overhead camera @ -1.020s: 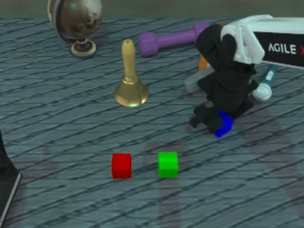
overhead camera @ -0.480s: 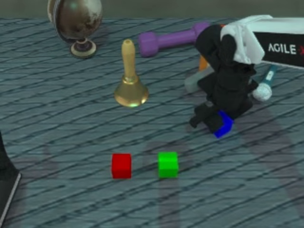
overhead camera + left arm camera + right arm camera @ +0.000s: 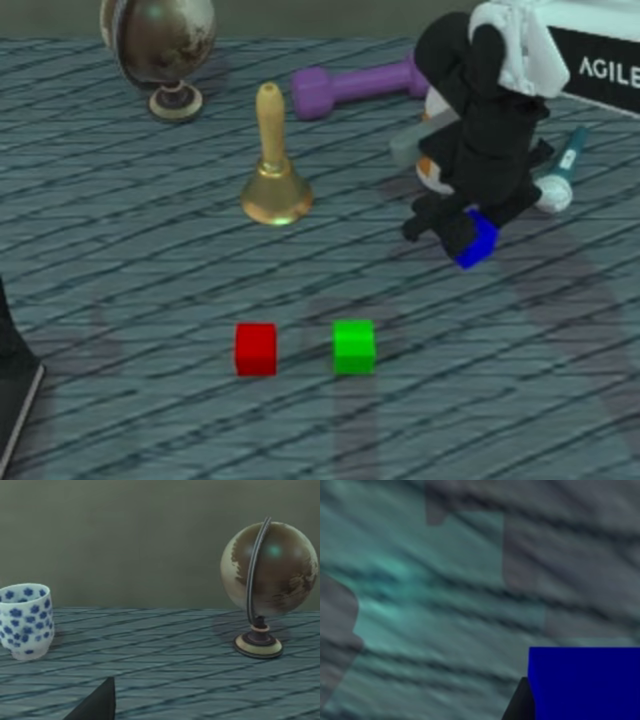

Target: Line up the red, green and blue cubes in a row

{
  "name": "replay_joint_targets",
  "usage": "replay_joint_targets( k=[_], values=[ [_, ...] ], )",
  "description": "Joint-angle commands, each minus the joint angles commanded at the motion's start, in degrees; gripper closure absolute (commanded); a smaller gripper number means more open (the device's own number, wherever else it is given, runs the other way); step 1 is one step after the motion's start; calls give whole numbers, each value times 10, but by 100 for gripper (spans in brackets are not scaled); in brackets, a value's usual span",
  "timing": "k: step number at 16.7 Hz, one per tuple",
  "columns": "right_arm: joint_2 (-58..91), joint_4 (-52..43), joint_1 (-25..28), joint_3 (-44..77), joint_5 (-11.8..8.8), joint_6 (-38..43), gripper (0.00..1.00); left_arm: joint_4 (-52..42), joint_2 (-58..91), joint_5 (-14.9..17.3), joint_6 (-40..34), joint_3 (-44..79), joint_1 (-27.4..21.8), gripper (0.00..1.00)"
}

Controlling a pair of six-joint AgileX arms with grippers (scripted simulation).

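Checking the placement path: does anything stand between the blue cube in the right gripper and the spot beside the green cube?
Nothing visible does. The right gripper holds the blue cube above bare table; the stretch down to the green cube is open. The bell stands well to the left.

teal-grey wavy-grained table (image 3: 120, 250); plain olive-grey wall (image 3: 125, 540) behind; soft, even light.

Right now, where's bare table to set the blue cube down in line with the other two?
Bare table lies right of the green cube, and left of the red cube. The right gripper holds the blue cube by the crowded far right: purple dumbbell, other clutter. Brass bell stands behind the row.
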Motion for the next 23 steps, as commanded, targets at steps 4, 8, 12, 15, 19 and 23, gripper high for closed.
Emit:
replay_joint_targets(
  k=[4,8,12,15,19,23],
  values=[
    [-17,-46,2,34,0,-1,100,0,0,0,0,0,0,0],
    [-16,-44,-1,32,0,1,100,0,0,0,0,0,0,0],
    [-39,-40,19,6,1,63,100,0,0,0,0,0,0,0],
    [-74,-35,46,-38,2,169,100,0,0,0,0,0,0,0],
    [-129,-26,86,-110,3,340,100,0,0,0,0,0,0,0],
    [-177,-14,117,-163,5,446,100,0,0,0,0,0,0,0]
  ],
)
